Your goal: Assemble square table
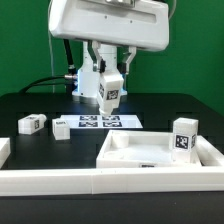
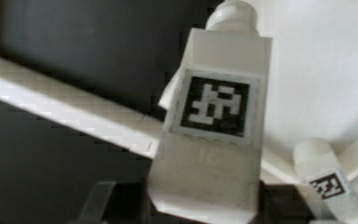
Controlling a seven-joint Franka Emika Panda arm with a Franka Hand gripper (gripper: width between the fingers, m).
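My gripper [image 1: 109, 88] is shut on a white table leg [image 1: 110, 96] with a black-and-white tag and holds it in the air above the marker board. In the wrist view the gripper [image 2: 202, 208] clamps that leg [image 2: 217, 110], whose peg end points away. The square tabletop [image 1: 135, 152], a white slab with a raised rim, lies at the front on the exterior view's right. One tagged leg [image 1: 183, 137] stands upright in its corner and also shows in the wrist view [image 2: 323, 178]. The slab's rim [image 2: 87, 112] shows beneath the held leg.
Two loose tagged legs [image 1: 32, 123] [image 1: 61, 128] lie on the black table at the exterior view's left. The marker board [image 1: 98, 122] lies flat behind them. Long white rail walls [image 1: 90, 181] run along the front and left edges.
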